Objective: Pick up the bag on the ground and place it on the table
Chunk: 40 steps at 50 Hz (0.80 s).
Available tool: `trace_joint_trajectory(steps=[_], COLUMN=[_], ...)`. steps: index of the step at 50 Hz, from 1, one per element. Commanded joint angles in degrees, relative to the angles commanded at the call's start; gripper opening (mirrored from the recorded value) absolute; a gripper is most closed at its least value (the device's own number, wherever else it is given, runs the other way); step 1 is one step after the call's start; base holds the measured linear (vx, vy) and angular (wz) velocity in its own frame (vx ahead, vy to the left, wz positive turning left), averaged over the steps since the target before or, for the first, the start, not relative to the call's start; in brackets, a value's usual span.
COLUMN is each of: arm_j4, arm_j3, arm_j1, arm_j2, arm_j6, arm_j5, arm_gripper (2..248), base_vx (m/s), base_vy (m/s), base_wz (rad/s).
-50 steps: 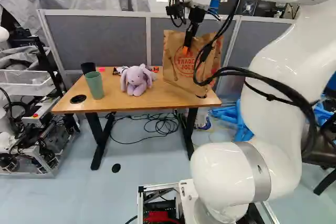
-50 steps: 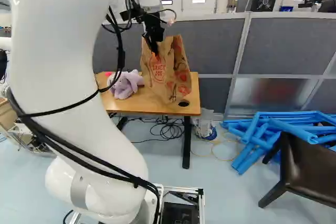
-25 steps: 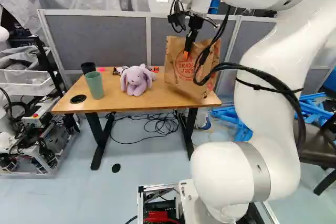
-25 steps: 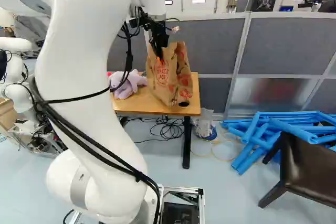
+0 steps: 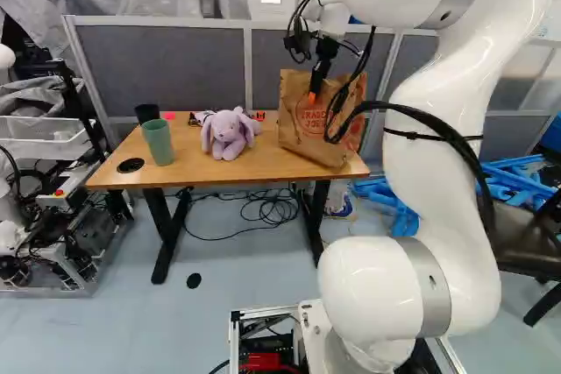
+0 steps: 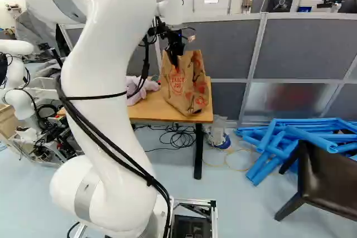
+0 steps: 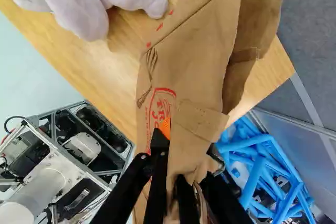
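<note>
Hand [image 5: 314, 94] grips paper bag [image 5: 298, 133] over bench [image 5: 250, 165]; bag's contents hidden. Green cup [image 5: 159, 143] stands near black cup [image 5: 146, 112].

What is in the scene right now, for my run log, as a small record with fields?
target: brown paper bag
gripper: fingers shut on the bag's upper part
bag position: over the table, near the end away from the cups; whether its base bears on the top cannot be told
bag posture: tilted
soft toy: lilac, long-eared, on the table between bag and cups
cups: green, with a black one behind it
beyond the table: blue tubes and dark chair, right base view's right side
release: not yet done
</note>
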Motion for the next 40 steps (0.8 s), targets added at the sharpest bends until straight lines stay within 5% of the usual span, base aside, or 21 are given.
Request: trace_joint_trajectory(steps=[11,12,16,17,21,22,27,28,32,33,37,38,40], arm_j4=[0.00,0.00,0.00,0.00,0.00,0.00,0.00,0.00,0.00,0.00,0.00,0.00,0.00], arm_j3=[-0.32,-0.32,-0.33,-0.33,-0.33,-0.33,-0.33,-0.33,-0.34,-0.34,-0.35,-0.36,-0.37], arm_j1=[-0.09,-0.09,-0.09,-0.09,-0.09,-0.09,-0.09,-0.09,-0.09,-0.09,-0.09,-0.09,-0.09], arm_j2=[-0.64,-0.65,-0.67,-0.67,-0.67,-0.67,-0.67,-0.67,-0.60,-0.53,-0.16,-0.05,0.18], arm_j6=[0.00,0.00,0.00,0.00,0.00,0.00,0.00,0.00,0.00,0.00,0.00,0.00,0.00], arm_j5=[0.00,0.00,0.00,0.00,0.00,0.00,0.00,0.00,0.00,0.00,0.00,0.00,0.00], arm_gripper=[22,47,47,80,80,114,114,150,150,187,187,223,223], base_vx=[0.000,0.000,0.000,0.000,0.000,0.000,0.000,0.000,0.000,0.000,0.000,0.000,0.000], base_vy=[0.000,0.000,0.000,0.000,0.000,0.000,0.000,0.000,0.000,0.000,0.000,0.000,0.000], base_wz=[0.000,0.000,0.000,0.000,0.000,0.000,0.000,0.000,0.000,0.000,0.000,0.000,0.000])
